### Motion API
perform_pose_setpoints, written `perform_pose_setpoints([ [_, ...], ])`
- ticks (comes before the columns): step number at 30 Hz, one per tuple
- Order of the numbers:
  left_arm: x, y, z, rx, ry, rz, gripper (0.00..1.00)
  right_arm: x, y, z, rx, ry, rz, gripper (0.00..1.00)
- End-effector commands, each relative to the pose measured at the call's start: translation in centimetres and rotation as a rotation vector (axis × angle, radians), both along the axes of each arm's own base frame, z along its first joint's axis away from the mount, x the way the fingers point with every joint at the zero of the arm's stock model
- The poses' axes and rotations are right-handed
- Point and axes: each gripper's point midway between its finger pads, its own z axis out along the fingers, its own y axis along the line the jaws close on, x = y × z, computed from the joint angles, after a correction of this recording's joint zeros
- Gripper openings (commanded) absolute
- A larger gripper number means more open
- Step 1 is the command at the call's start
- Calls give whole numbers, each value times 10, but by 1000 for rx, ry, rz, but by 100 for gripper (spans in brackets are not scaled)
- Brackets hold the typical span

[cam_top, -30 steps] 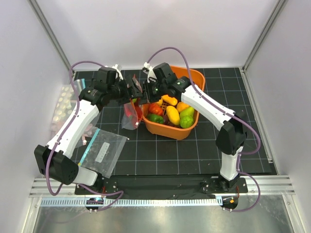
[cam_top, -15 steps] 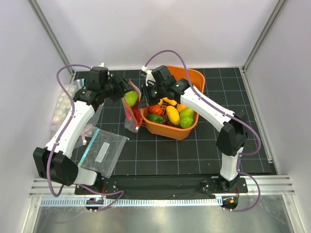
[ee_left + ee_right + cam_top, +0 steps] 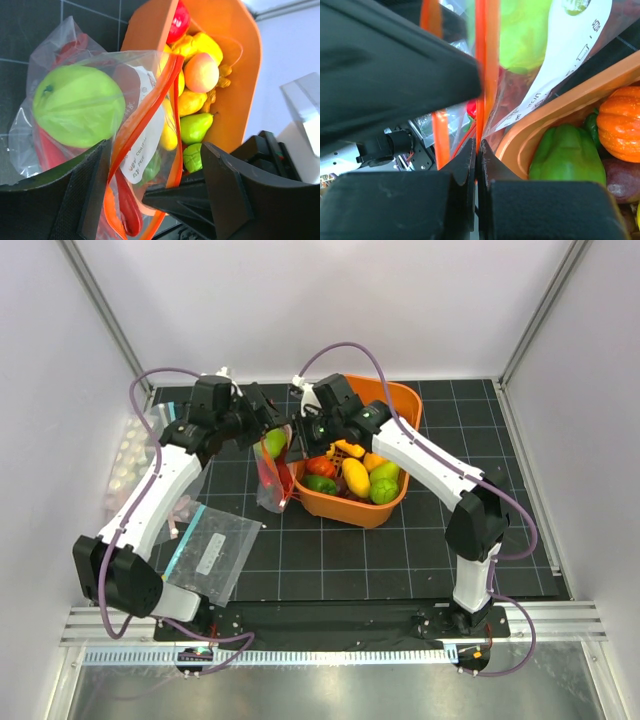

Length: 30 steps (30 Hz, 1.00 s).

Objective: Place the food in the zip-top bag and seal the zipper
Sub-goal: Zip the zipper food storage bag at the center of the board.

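Right gripper pinched closed on the red-orange zipper of the clear zip-top bag; left gripper spread wide, green fruit at the bag's mouth.

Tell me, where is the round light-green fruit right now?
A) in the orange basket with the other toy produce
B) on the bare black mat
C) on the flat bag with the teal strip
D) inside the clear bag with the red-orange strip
D: the left wrist view shows the green fruit behind the crinkly plastic of the zip-top bag, which hangs beside the orange basket, not in it.
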Motion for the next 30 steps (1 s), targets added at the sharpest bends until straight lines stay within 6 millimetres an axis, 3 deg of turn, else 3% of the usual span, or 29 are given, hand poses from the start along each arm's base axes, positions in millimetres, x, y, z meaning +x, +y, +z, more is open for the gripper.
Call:
perform_pose_setpoints([
  [1,4,-13,8,23,-26,-40,74,1,2,46,64,-97,17,1],
  [6,-3,-25,-7,90,23,-61,69,3,0,48,48,-108,9,1],
  [9,-1,-26,-11,110,40,-58,57,3,1,51,55,-116,10,1],
  [11,3,-25,-2,113,26,-52,36,2,2,50,51,-115,15,2],
  [12,6,-25,-2,125,30,-49,22,1,2,47,44,-110,16,10],
  [16,10,-17,8,183,43,-20,1,-5,-4,45,27,-118,-3,55],
  [19,8,-8,11,215,74,6,0,-15,-13,55,29,-137,-28,64],
  [20,8,0,9,236,86,36,0,-20,-18,66,44,-157,-33,65],
  [23,7,8,10,227,108,77,0,-39,-23,76,35,-191,-32,67],
  [30,2,8,20,166,141,113,0,-70,-38,52,-36,-233,-23,71],
])
